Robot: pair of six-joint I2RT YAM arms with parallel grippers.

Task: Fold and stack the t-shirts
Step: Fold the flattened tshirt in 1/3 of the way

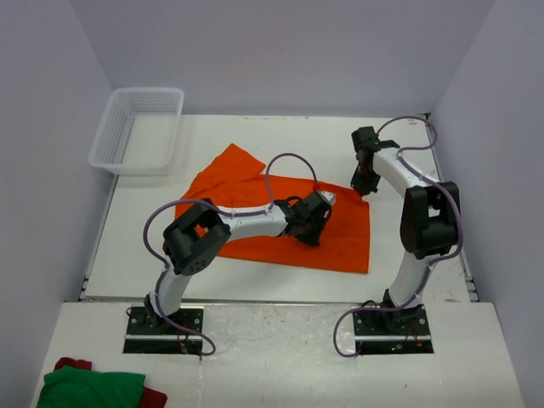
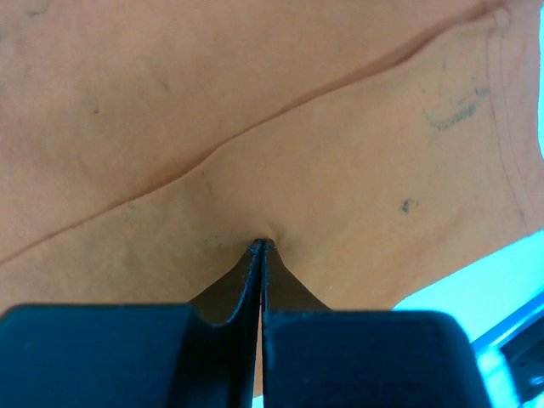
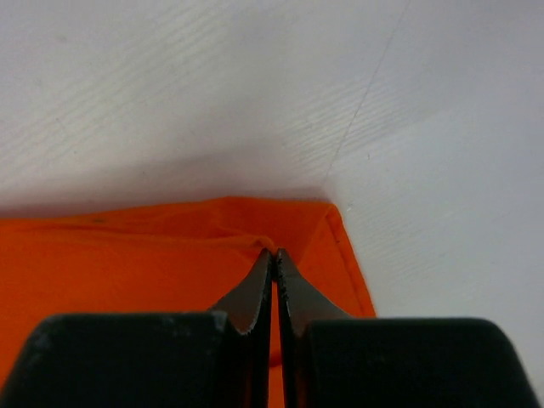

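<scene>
One plain orange fabric t-shirt [image 1: 344,242] lies on the white table [image 1: 136,255], pinched at two spots
The left gripper [image 2: 261,246] is closed on a pucker of cloth mid-shirt; the right gripper [image 3: 274,253] is closed on the cloth at the far right corner; one white plastic mesh basket [image 1: 119,127] stands far left

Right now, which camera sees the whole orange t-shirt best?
The top external view: nearly the whole orange t-shirt shows, spread out. The left wrist view shows only a creased patch, the right wrist view only one corner.
</scene>
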